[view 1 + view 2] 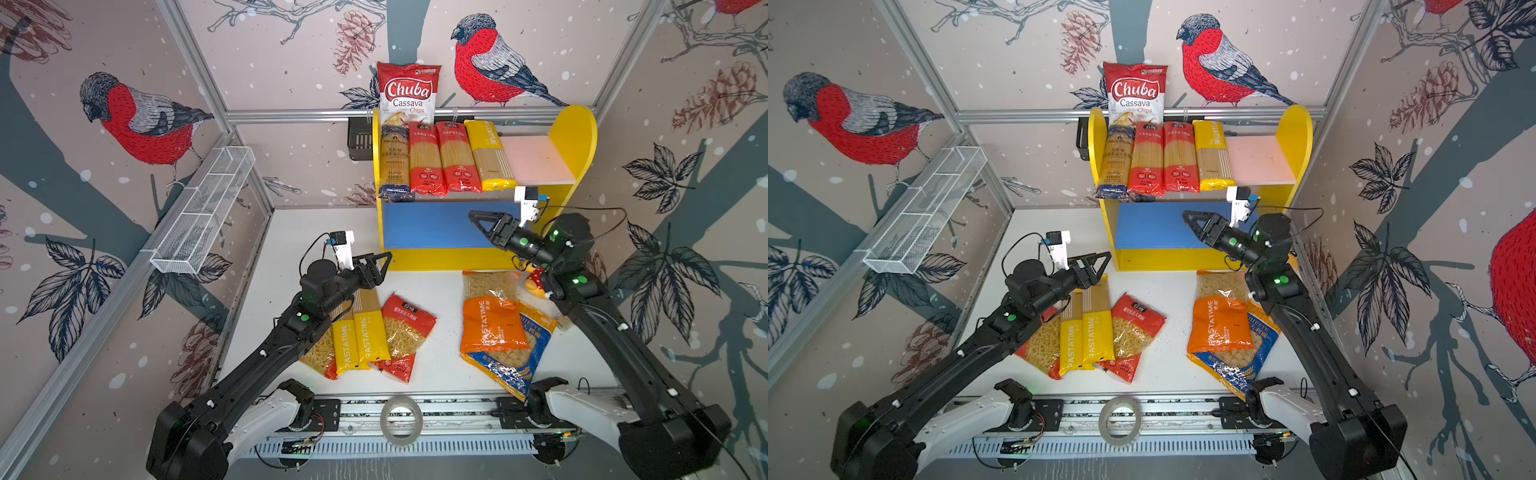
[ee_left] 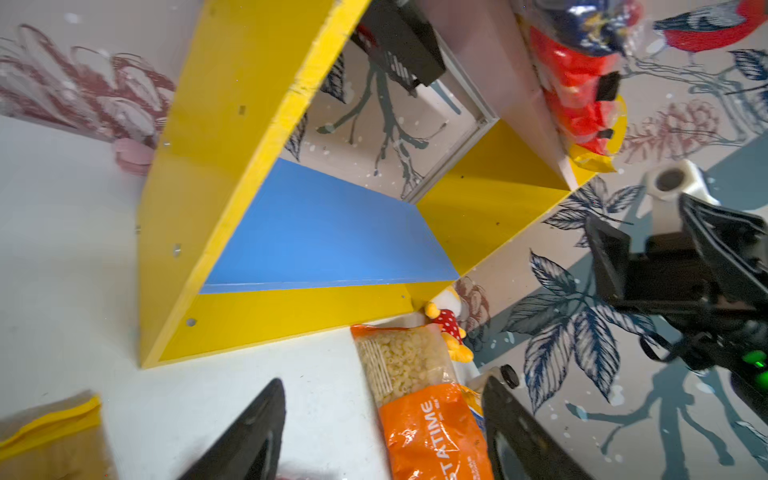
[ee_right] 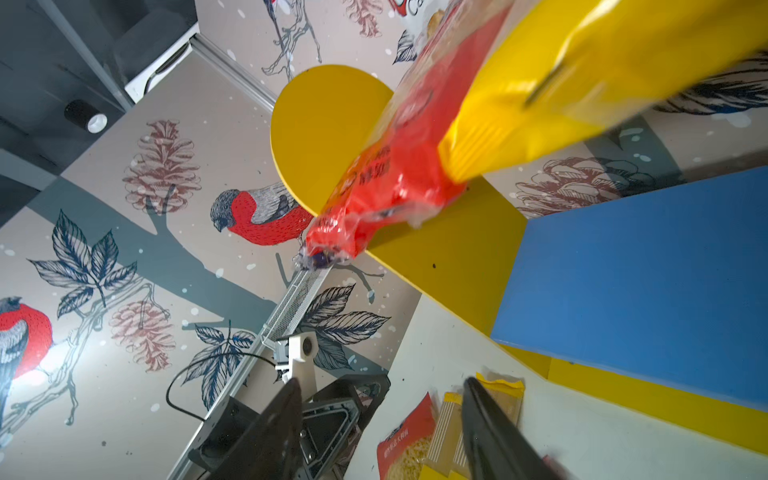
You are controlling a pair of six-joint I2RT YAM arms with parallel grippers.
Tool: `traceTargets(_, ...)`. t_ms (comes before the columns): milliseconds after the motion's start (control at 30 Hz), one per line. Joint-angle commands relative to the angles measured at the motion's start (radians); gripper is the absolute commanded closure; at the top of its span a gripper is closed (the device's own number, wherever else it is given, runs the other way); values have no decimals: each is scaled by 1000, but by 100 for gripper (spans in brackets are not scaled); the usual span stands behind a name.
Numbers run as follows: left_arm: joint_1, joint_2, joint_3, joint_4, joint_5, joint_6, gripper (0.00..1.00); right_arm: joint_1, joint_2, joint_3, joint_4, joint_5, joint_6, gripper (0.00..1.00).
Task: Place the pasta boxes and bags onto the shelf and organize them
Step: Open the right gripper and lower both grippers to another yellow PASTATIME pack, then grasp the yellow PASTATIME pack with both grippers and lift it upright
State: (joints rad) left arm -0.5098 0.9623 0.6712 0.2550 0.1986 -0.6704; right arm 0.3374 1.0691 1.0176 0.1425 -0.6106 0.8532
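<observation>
Four long narrow spaghetti packs lie side by side on the pink upper board (image 1: pixel 530 160) of the two-tier wooden shelf with yellow rounded side panels (image 1: pixel 575 137). They are one dark blue spaghetti pack (image 1: pixel 394 162), two red spaghetti packs (image 1: pixel 424 160) and one yellow spaghetti pack (image 1: pixel 488 153), and they cover the board's left part. Two more yellow "PASTATIME" packs (image 1: pixel 372 328) lie on the white tabletop (image 1: pixel 440 361), across what look like two red short-pasta bags (image 1: pixel 409 328). To their right, one orange short-pasta bag (image 1: pixel 490 324) lies on one blue-yellow bag (image 1: pixel 511 365).

The left gripper (image 1: pixel 386 259) hovers over the far ends of the tabletop yellow packs, its fingers spread with nothing between them. The right gripper (image 1: pixel 473 216) hangs in front of the blue lower board (image 1: pixel 436 228), pointing left, its fingers also apart and empty.

One small yellow-red plush toy (image 1: pixel 534 282) sits at the shelf's foot beside the right arm. One red-white cassava chips bag (image 1: pixel 408 93) stands behind the shelf. One white wire-mesh rack (image 1: pixel 203 212) hangs on the left wall, and bullfinch wallpaper covers the walls.
</observation>
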Motion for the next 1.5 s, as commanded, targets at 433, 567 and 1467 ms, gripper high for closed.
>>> traceTargets(433, 86, -54, -180, -390, -195, -148, 25, 571, 492, -51, -52, 233, -22, 49)
traceTargets(567, 51, -26, -225, -361, -180, -176, 26, 632, 670, 56, -133, 201, -44, 50)
traceTargets(1467, -11, 46, -352, -163, -151, -221, 65, 612, 825, 16, 294, -98, 82, 64)
